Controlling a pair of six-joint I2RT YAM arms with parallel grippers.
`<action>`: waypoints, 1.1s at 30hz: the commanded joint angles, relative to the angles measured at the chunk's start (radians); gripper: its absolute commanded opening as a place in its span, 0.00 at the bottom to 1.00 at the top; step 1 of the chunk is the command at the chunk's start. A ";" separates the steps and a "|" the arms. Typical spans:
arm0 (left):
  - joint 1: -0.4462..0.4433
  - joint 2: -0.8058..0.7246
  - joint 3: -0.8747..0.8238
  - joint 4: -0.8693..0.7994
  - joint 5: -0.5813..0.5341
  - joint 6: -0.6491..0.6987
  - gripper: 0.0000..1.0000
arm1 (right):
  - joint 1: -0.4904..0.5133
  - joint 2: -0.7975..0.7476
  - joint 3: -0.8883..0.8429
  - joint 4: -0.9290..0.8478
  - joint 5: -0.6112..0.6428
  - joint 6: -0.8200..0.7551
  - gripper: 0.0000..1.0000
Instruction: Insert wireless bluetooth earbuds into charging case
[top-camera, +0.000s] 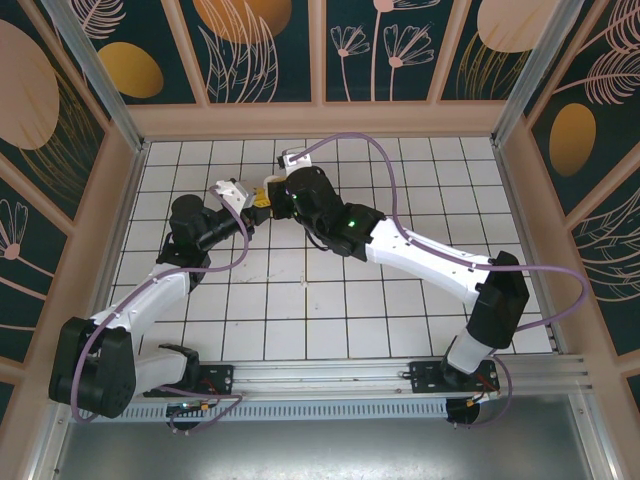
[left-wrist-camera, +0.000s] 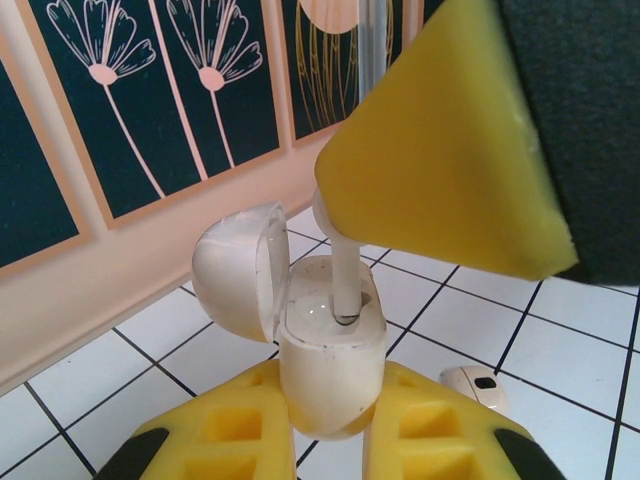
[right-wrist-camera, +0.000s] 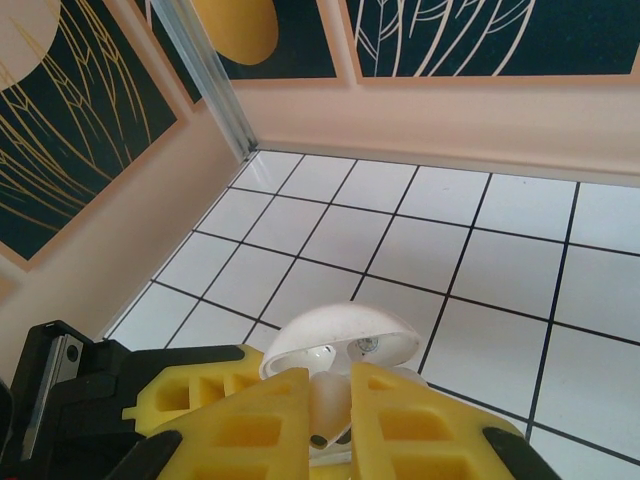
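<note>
In the left wrist view, the left pincer (left-wrist-camera: 335, 405) is seen at 6 o'clock, its yellow fingers closed on the lower body of the white charging case (left-wrist-camera: 330, 365), which is held upright between them. The lid (left-wrist-camera: 235, 270) of the case is swung open and stands at the 9 o'clock side of the body. A held earbud (left-wrist-camera: 343, 280) is positioned with its slim white stem pointing down into a well at the top of the case, while its head is kept above the rim and is partly hidden. This earbud is pinched by the right pincer (right-wrist-camera: 328, 405), which comes in from 1 o'clock above the case; in the right wrist view its yellow fingers are closed narrowly on the small white piece, with the open lid just beyond. A second earbud (left-wrist-camera: 475, 388) is seen lying loose on the white tiled desk (left-wrist-camera: 560, 330) at 4 o'clock of the case, near it but apart. In the top view the two pincers are met toward 11 o'clock of the desk's middle. Farthest back, the dark flower-patterned wall (left-wrist-camera: 150, 110) is seen.
</note>
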 joint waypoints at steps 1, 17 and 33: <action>-0.001 -0.041 0.032 0.081 -0.010 0.015 0.10 | 0.013 0.028 0.008 -0.070 0.011 -0.015 0.15; -0.002 -0.024 0.033 0.109 0.005 -0.021 0.10 | 0.014 0.059 0.008 -0.033 -0.089 0.003 0.19; -0.001 0.003 0.018 0.117 0.011 -0.042 0.10 | -0.059 -0.056 -0.106 0.130 -0.254 0.102 0.50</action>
